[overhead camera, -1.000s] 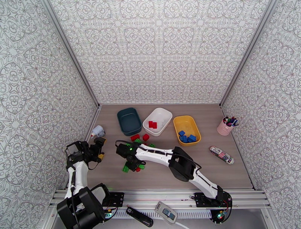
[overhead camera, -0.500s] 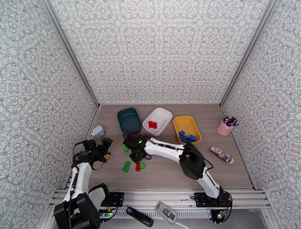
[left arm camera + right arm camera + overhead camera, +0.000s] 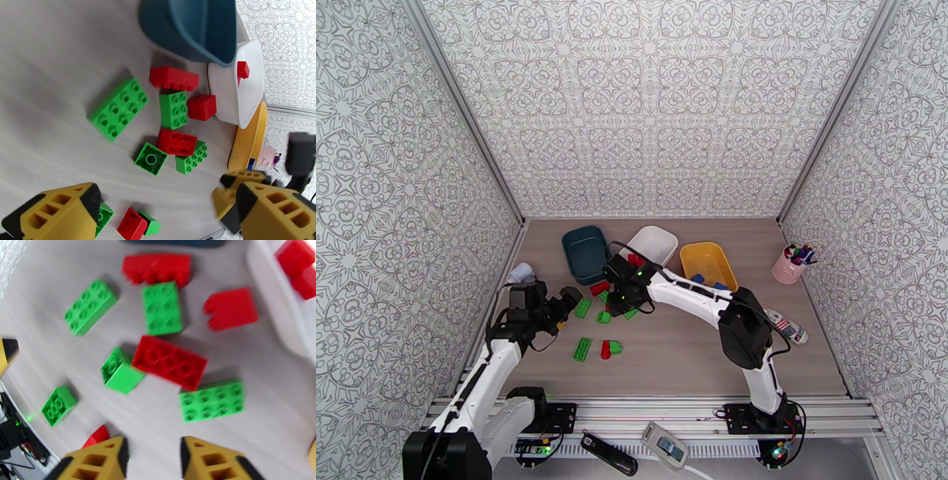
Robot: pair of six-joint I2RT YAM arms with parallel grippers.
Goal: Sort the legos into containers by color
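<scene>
Legos, red and green, lie loose on the wood-grain table in front of the dark teal tub, with patterned walls all round. The left gripper hangs beside them, spread wide and empty. The right gripper is slightly parted above them and holds nothing. Its arm hides part of the white tub and the yellow tub. The right wrist view is blurred.

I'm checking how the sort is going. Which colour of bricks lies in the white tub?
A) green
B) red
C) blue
B: the right wrist view shows red bricks lying inside the white tub.
</scene>
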